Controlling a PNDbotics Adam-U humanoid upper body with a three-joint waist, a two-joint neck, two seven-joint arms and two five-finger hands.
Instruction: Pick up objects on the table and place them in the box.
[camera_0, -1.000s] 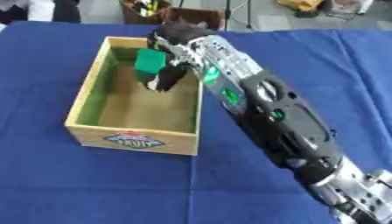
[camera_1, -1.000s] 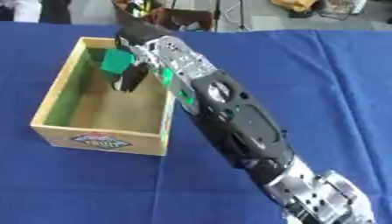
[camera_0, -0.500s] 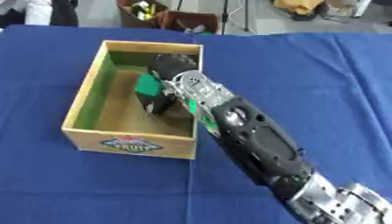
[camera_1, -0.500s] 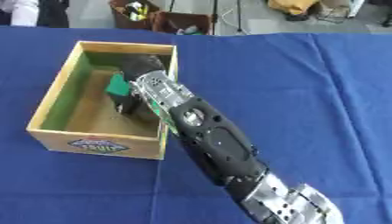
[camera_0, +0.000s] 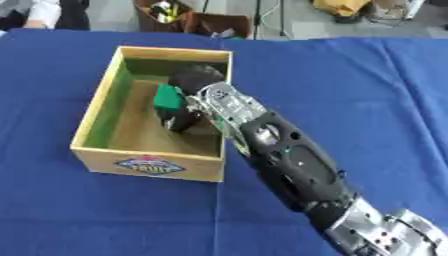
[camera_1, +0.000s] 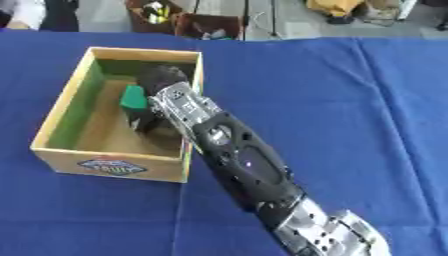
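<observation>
A green block (camera_0: 168, 97) sits inside the wooden box (camera_0: 98, 107), low over the brown floor and near its middle. The right hand (camera_0: 188, 107) reaches into the box from above its right wall, black fingers (camera_0: 179, 120) curled around the block, one side of which shows green on the hand's left. Whether the block rests on the box floor cannot be told. The box is open-topped, with green lining on the inner left and far walls and a printed label (camera_0: 149, 164) on the outer near wall. It stands on the blue tablecloth (camera_0: 367, 90) toward the table's far left part. The right arm (camera_0: 289, 165) runs from the near right corner diagonally up across the cloth, crossing the box's right wall. The left hand does not show in either view.
</observation>
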